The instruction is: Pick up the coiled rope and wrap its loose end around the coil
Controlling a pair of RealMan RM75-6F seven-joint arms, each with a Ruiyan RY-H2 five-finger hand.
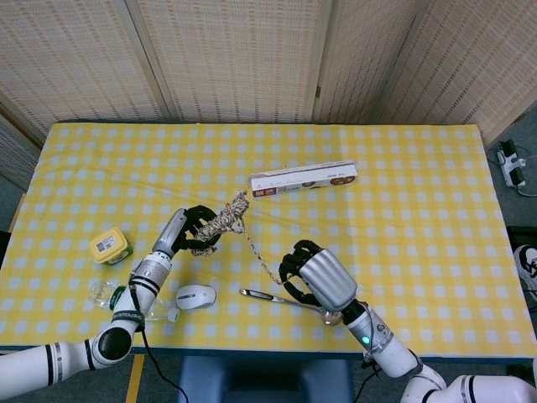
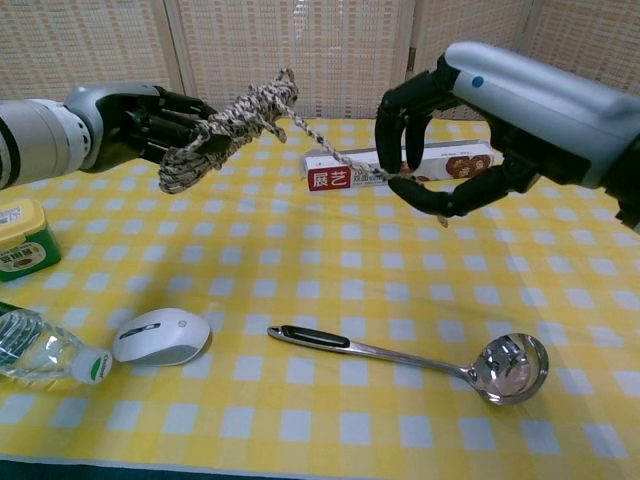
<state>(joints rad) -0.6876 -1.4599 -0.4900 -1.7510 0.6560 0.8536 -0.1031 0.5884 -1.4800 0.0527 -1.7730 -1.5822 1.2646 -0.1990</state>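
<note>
The coiled rope [image 2: 228,125] is a speckled tan and dark bundle, held tilted above the table by my left hand [image 2: 150,122], also seen in the head view as the coil [image 1: 220,220] in that hand [image 1: 186,231]. Its loose end [image 2: 345,160] runs taut to the right, where my right hand [image 2: 440,130] pinches it between thumb and fingers. In the head view the strand [image 1: 258,254] slants down to the right hand [image 1: 319,277].
On the yellow checked table lie a metal ladle [image 2: 430,360], a white mouse [image 2: 160,337], a water bottle [image 2: 40,355], a yellow tub [image 2: 20,238] and a long biscuit box [image 2: 400,165] at the back.
</note>
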